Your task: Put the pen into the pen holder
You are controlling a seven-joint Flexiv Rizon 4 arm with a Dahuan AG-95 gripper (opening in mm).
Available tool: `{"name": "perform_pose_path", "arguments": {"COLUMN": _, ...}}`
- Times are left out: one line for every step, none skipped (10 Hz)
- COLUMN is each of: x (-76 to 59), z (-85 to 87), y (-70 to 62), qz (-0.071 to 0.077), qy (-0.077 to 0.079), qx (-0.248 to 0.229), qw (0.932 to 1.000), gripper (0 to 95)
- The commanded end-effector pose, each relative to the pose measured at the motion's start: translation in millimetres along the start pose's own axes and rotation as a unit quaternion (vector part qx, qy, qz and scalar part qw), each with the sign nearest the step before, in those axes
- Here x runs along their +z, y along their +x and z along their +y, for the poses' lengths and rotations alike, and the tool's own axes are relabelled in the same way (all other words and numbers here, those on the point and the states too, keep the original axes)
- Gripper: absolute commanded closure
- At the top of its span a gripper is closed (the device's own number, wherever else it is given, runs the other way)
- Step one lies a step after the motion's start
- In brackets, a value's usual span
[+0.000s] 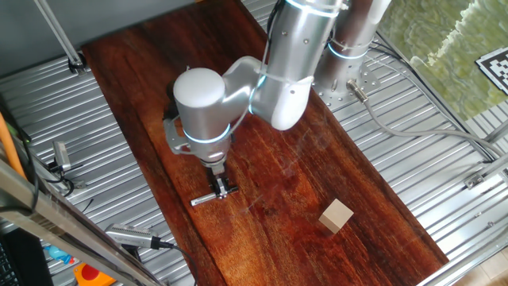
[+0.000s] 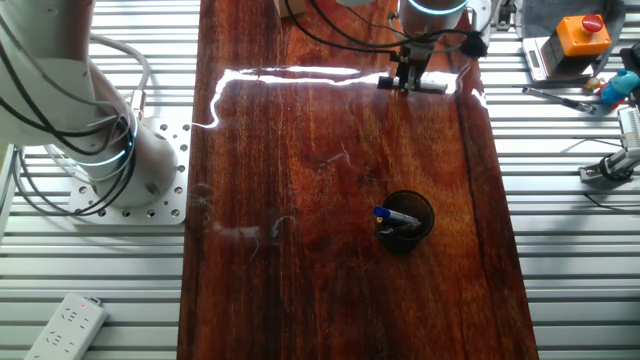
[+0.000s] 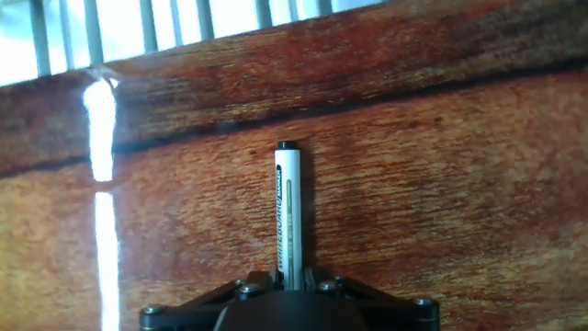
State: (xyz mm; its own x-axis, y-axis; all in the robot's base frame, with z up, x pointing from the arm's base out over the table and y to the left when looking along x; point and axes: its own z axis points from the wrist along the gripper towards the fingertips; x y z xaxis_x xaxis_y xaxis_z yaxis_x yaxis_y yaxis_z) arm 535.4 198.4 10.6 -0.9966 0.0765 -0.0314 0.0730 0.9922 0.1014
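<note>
The pen (image 3: 288, 207) is slim and white with a black tip and dark print. It lies flat on the dark wooden table (image 1: 302, 183) near its edge and also shows in both fixed views (image 1: 203, 199) (image 2: 432, 86). My gripper (image 3: 288, 278) points straight down at it (image 1: 221, 187) (image 2: 404, 80). The jaws sit tight against both sides of the barrel, at or just above the table. The pen holder (image 2: 405, 224) is a small black round cup standing well away from the gripper on the table. It is hidden behind the arm in one fixed view.
A blue-capped pen (image 2: 394, 214) stands in the holder. A tan wooden cube (image 1: 336, 215) sits on the table toward one end. Ribbed metal surrounds the table, with tools, cables and an orange box (image 2: 582, 30) on it. The arm's base (image 2: 120, 165) stands beside the table.
</note>
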Motion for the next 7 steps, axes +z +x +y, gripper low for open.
{"name": "perform_pose_path", "arguments": {"x": -8.6, "z": -2.5, "y": -1.5, "qz": 0.005, "qy": 0.024, "qx": -0.040, "qw": 0.9989, "gripper": 95.0}}
{"name": "perform_pose_path", "arguments": {"x": -27.0, "z": -2.8, "y": -4.3, "qz": 0.023, "qy": 0.023, "qx": -0.052, "qw": 0.9981, "gripper": 95.0}}
{"name": "perform_pose_path", "arguments": {"x": -41.0, "z": -3.7, "y": -5.6, "qz": 0.030, "qy": 0.022, "qx": -0.060, "qw": 0.9975, "gripper": 95.0}}
{"name": "perform_pose_path", "arguments": {"x": -64.8, "z": -7.0, "y": -7.0, "qz": 0.044, "qy": 0.016, "qx": -0.079, "qw": 0.9958, "gripper": 95.0}}
{"name": "perform_pose_path", "arguments": {"x": -75.7, "z": -9.2, "y": -7.2, "qz": 0.052, "qy": 0.010, "qx": -0.089, "qw": 0.9946, "gripper": 95.0}}
{"name": "perform_pose_path", "arguments": {"x": -96.6, "z": -15.1, "y": -6.0, "qz": 0.076, "qy": -0.010, "qx": -0.106, "qw": 0.9913, "gripper": 95.0}}
{"name": "perform_pose_path", "arguments": {"x": -110.1, "z": -20.1, "y": -3.6, "qz": 0.095, "qy": -0.022, "qx": -0.120, "qw": 0.9880, "gripper": 95.0}}
